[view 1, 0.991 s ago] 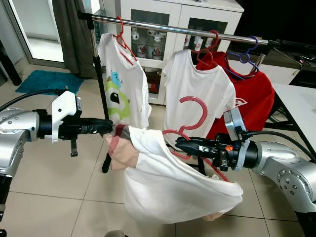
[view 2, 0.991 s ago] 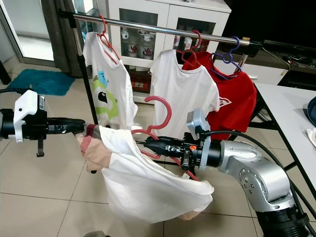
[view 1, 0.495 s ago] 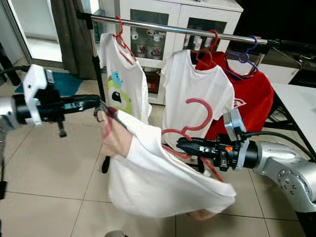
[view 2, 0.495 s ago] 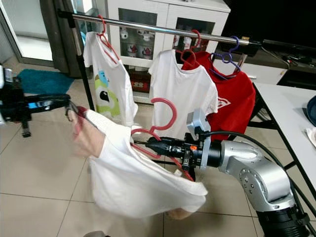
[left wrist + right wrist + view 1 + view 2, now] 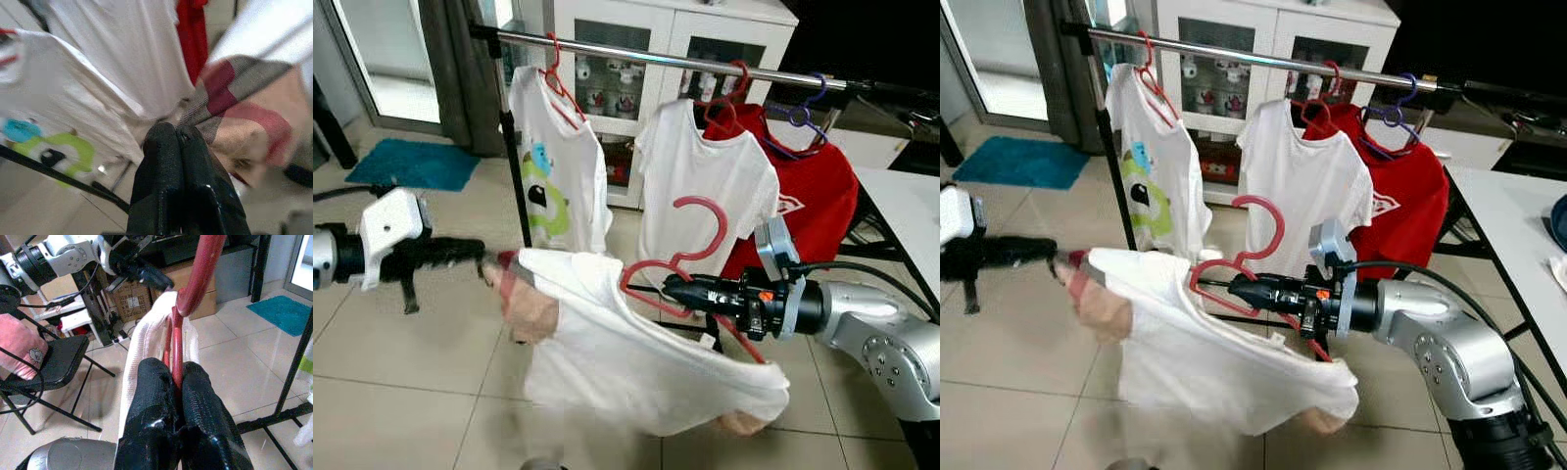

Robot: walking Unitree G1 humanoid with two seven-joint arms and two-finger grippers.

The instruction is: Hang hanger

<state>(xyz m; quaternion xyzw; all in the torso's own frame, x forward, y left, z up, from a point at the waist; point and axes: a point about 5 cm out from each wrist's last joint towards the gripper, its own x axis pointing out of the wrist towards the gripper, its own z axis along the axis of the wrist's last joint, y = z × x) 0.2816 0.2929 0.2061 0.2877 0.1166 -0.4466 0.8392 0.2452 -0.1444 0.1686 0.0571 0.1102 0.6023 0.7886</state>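
My right gripper [image 5: 671, 287] is shut on the lower bar of a red hanger [image 5: 693, 238], whose hook stands up in front of the clothes rail [image 5: 705, 61]. A white shirt [image 5: 636, 357] with plaid sleeves drapes over the hanger and sags below it. Out to the left, my left gripper [image 5: 489, 260] is shut on the shirt's sleeve edge and holds the cloth stretched sideways. In the left wrist view the shut fingertips [image 5: 166, 142] pinch the plaid fabric [image 5: 239, 112]. The right wrist view has both fingers [image 5: 156, 382] clamped on the red hanger [image 5: 198, 274].
On the rail hang a white cartoon shirt [image 5: 553, 176], a plain white shirt [image 5: 705, 181] and a red shirt [image 5: 818, 191] on a purple hanger [image 5: 793, 113]. The rack's black post [image 5: 514, 166] stands near my left gripper. A white table [image 5: 911, 211] is at the right, a teal mat [image 5: 411, 162] at the left.
My left gripper swung up and left with the sleeve, then came back down, farther left than before, stretching the shirt wider. The right gripper and hanger hardly moved.
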